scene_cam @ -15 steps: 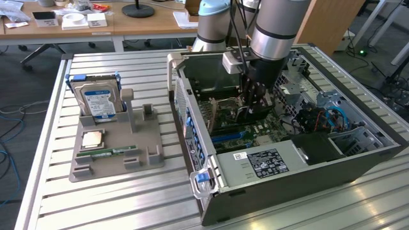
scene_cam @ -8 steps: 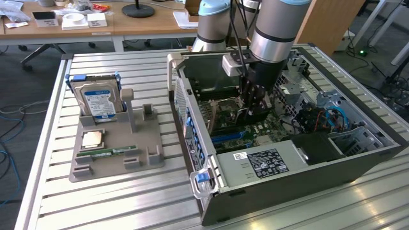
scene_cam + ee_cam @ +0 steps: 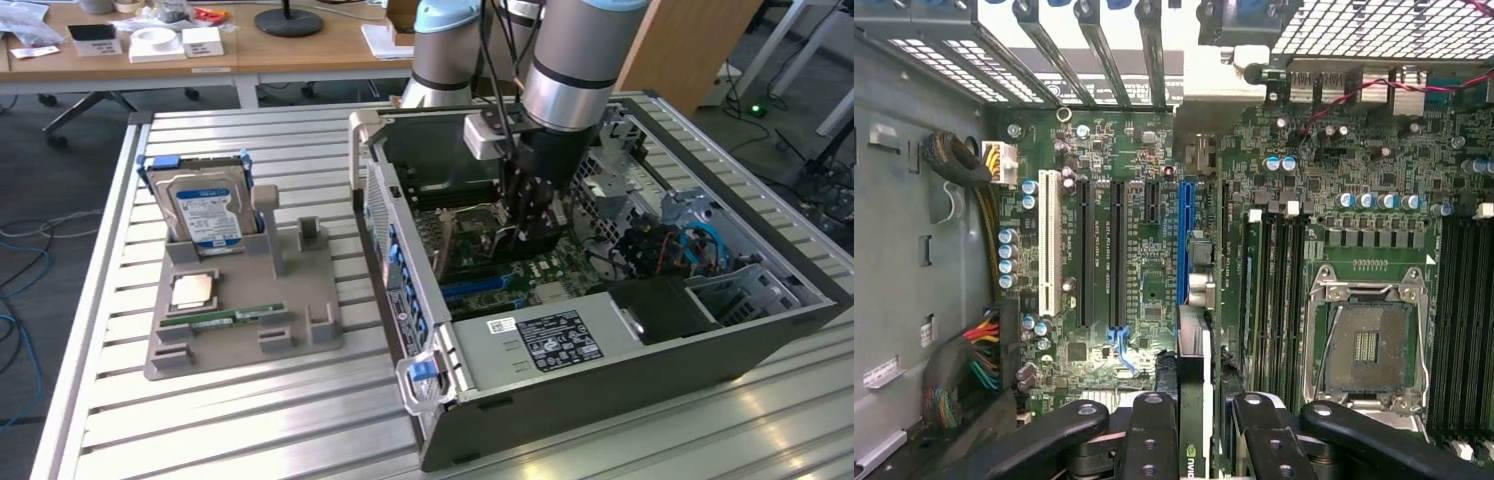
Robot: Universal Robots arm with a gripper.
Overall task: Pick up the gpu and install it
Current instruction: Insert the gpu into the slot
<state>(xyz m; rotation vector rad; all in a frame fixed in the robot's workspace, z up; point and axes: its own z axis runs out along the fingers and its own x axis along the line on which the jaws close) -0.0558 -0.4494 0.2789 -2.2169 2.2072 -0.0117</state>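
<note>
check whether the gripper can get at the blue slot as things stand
Probably yes: the gripper, holding the gpu edge-on, hangs inside the open case roughly in line with the blue slot, and no cable or card seems to lie across it.

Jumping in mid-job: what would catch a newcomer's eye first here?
The end effector is deep inside the open computer case, gripping the gpu edge-on near the motherboard's blue slot. On the exterior view's left, a blue-labelled hard drive stands upright in a grey holder.
</note>
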